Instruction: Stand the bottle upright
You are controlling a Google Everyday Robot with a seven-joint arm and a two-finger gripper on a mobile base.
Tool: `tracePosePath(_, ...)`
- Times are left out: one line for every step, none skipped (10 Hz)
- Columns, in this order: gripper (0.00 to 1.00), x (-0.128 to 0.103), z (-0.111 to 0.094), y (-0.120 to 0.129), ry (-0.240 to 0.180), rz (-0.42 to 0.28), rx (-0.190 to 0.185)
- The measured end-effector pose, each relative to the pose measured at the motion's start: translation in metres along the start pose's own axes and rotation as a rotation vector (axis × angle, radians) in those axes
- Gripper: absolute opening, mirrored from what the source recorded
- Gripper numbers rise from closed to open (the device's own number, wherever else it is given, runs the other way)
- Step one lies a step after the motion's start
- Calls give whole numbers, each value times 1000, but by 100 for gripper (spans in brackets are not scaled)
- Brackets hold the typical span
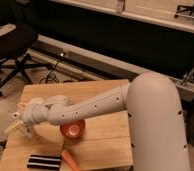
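Wooden counter (105,145) carries, nearest the camera at 6 o'clock, a dark striped block (44,161) and an orange piece (70,159); just beyond sits an orange bowl (72,129). At 9 o'clock the claw (21,125) hangs at the counter's left edge, seemingly pinching the bottle (14,127), tilted, likely mid-tipping toward upright. White arm (90,107) reaches leftward, low, elbow bent, from its bulky shoulder at 3 o'clock.
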Motion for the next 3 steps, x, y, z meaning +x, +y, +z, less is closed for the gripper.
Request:
tracePosePath(80, 2, -2, 1, 15, -14, 1)
tracePosePath(80, 5, -4, 3, 36, -30, -1)
tracePosePath(80, 6, -4, 3, 37, -31, -1)
